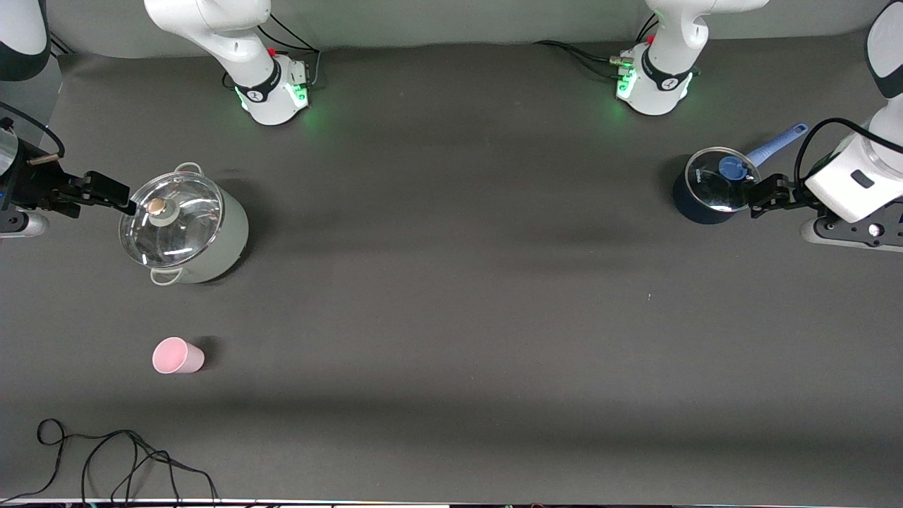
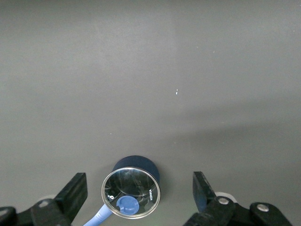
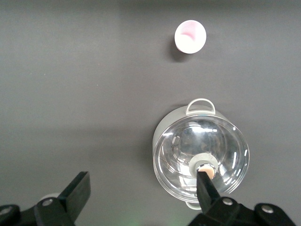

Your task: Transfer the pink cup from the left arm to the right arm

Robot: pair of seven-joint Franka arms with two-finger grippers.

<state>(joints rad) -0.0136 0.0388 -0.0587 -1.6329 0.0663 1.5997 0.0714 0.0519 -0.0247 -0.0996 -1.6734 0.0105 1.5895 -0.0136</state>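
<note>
The pink cup stands on the dark table toward the right arm's end, nearer to the front camera than the pale pot. It also shows in the right wrist view, apart from the pot. My right gripper is open and empty, up over the edge of the pale pot's glass lid; in its wrist view one finger overlaps the lid knob. My left gripper is open and empty, up over the dark blue pot at the left arm's end; its wrist view shows that pot below.
The blue pot has a glass lid and a light blue handle. A black cable lies looped at the table's front edge near the right arm's end. The two arm bases stand at the table's back edge.
</note>
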